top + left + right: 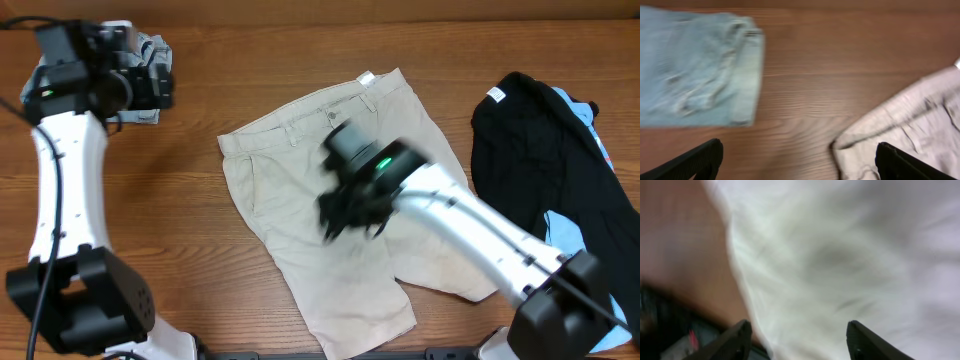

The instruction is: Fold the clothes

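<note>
Khaki cotton shorts [285, 190] lie spread flat at the centre of the wooden table [200, 250], waistband toward 12 o'clock. The right gripper [345, 215], smeared by motion blur, hangs over their middle. Its wrist view shows the fingers parted, with only blurred pale cloth beyond and nothing pinched. At 10 o'clock the left gripper [150, 85] has its jaws spread wide and empty, half hiding the faded denim shorts [695, 70]. At 3 o'clock a black garment [530, 150] covers most of a sky-blue garment [565, 232], and the frame edge cuts both off.
</note>
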### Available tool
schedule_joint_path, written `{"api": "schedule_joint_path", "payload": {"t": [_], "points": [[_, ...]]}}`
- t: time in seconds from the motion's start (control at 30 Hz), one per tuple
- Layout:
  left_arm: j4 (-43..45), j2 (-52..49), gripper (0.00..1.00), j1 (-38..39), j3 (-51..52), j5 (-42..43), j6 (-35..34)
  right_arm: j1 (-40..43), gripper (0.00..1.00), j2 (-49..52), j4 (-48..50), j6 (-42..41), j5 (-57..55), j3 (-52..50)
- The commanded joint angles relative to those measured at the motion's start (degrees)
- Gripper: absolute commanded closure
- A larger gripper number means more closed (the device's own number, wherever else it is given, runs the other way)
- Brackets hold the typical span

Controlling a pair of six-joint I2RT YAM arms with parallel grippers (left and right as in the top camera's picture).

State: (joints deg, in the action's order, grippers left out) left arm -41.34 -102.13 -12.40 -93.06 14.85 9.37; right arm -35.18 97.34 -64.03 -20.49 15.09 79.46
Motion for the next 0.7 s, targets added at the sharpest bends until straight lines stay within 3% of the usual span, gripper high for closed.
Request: {"api": "schedule_joint_path", "payload": {"t": [0.0, 0.27, 0.43, 0.67], "points": [[0.13, -4.24, 0.01, 6.4, -0.96, 3.02, 6.69, 9.05, 0.28, -0.9, 1.86, -0.81, -1.22, 0.92], [8.52, -13.42, 0.01, 24.57, -0.96, 1.14, 12.98, 25.55, 0.21, -0.9, 3.52, 1.49, -0.5, 0.92], [16.46, -18.58, 0.0, 33.94, -0.96, -5.29, 12.98, 29.27, 0.21, -0.9, 3.52, 2.93, -0.52, 0.92], [17.97, -24.35, 0.01, 38.77, -0.96, -9.05, 15.06, 29.31, 0.21, -0.9, 3.54, 2.93, -1.14, 0.92]]}}
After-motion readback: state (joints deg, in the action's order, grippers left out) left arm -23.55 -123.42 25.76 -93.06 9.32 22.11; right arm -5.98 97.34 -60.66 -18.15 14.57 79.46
